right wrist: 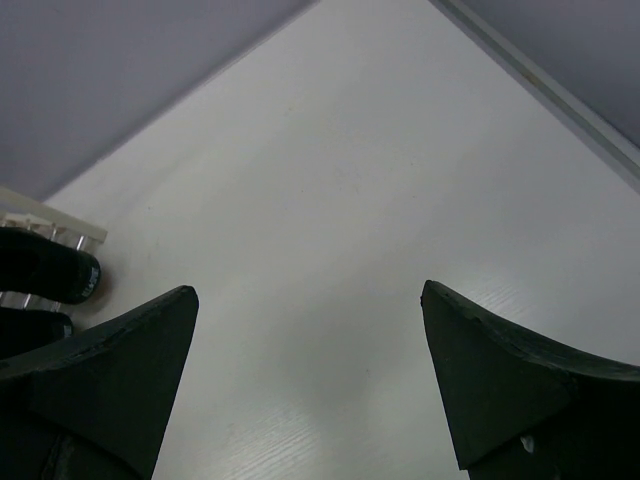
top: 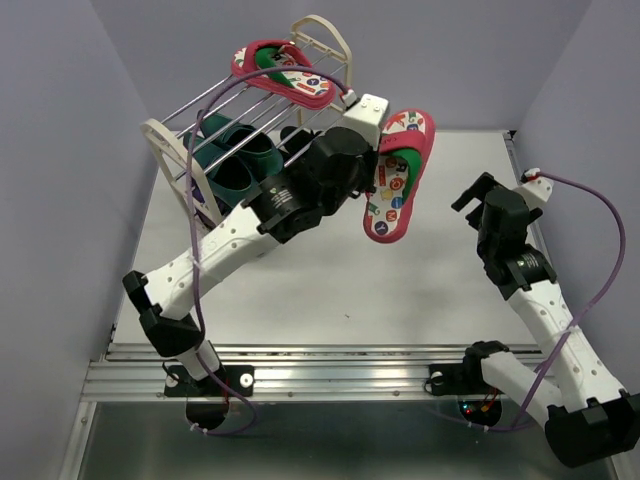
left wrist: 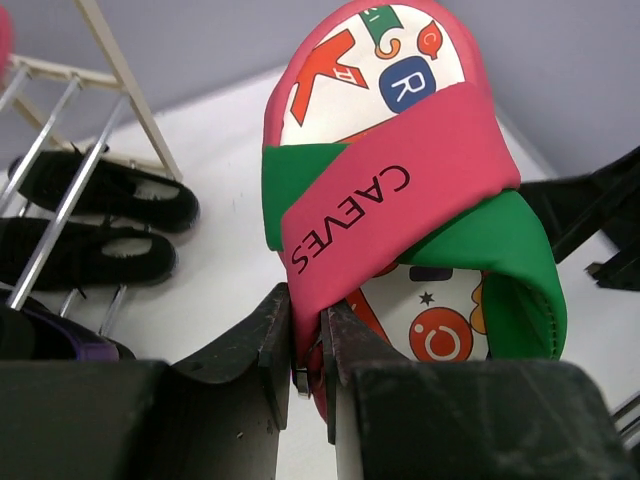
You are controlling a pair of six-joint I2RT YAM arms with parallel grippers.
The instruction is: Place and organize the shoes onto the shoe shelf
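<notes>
Both arm bases sit at the near edge of the bench [top: 300,290], left arm on the left.

Right gripper [top: 472,195] is near the bench's right edge, about mid-depth. In its wrist view, the right gripper [right wrist: 310,290] has its fingers [right wrist: 110,370] spread wide with only bare white surface between them. It holds nothing. The heels of dark shoes [right wrist: 45,270] show at that view's left margin; which pair they are cannot be told.

The left arm reaches diagonally from the near-left corner toward the bench centre. Left gripper [top: 378,165] carries one red flip-flop [top: 400,175], insole toward the top camera, just beside the right end of the shoe shelf [top: 165,150]. In the wrist view, the left gripper [left wrist: 322,330] has its fingers [left wrist: 270,340] drawn close, pinching the flip-flop [left wrist: 400,180] by its side edge. The crossed pink and green straps read "CAEVES". The sandal appears lifted clear of the bench.

The shelf stands at the far-left corner.
- Top tier: second red flip-flop [top: 285,72] lying across the rods.
- Tier below: dark green shoes [top: 235,160], side by side.
- Low down, seen through the rods: black shoes [left wrist: 100,190], with a sliver of a purple shoe [left wrist: 85,350] nearer the camera.
</notes>
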